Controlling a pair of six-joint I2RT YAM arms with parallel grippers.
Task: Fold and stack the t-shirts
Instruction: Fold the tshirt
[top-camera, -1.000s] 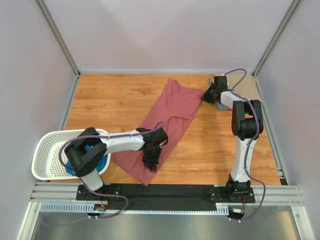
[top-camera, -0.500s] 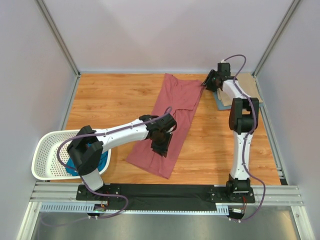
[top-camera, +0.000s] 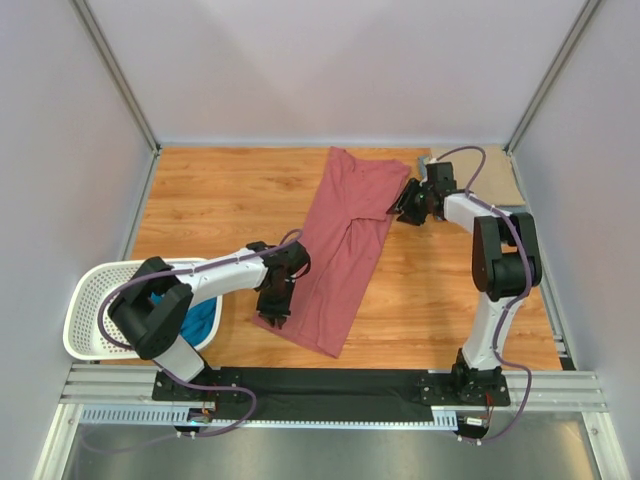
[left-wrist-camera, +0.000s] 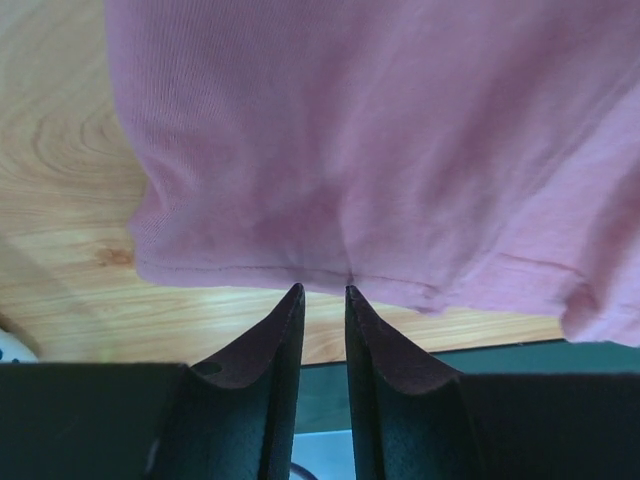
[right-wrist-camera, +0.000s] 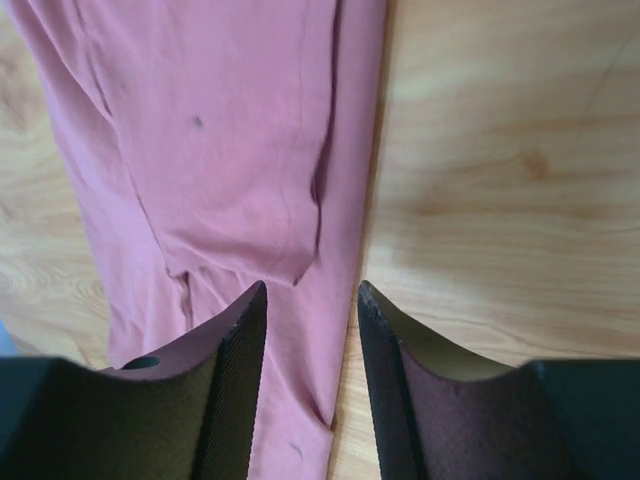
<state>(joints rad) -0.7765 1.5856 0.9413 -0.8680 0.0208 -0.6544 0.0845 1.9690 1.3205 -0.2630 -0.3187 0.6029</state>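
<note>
A dusty rose-red t-shirt (top-camera: 340, 240) lies folded lengthwise as a long strip, running diagonally from the back middle of the table toward the front. My left gripper (top-camera: 272, 314) sits at the strip's near left corner. In the left wrist view its jaws (left-wrist-camera: 323, 290) stand slightly apart with bare wood between them, tips right at the shirt's hem (left-wrist-camera: 380, 130). My right gripper (top-camera: 402, 208) hovers open at the strip's far right edge. In the right wrist view the cloth (right-wrist-camera: 220, 130) lies under the left finger and in the gap (right-wrist-camera: 312, 290), held by neither jaw.
A white perforated basket (top-camera: 95, 300) stands at the front left with a teal blue shirt (top-camera: 205, 322) in it. A folded tan shirt (top-camera: 492, 172) lies in the back right corner. A black strip (top-camera: 340, 382) runs along the near table edge.
The right gripper opened, let go of the shirt's far corner and drew back toward the middle. The left gripper swept across the shirt, then moved to its near left hem. The shirt lies about as wide as before.
</note>
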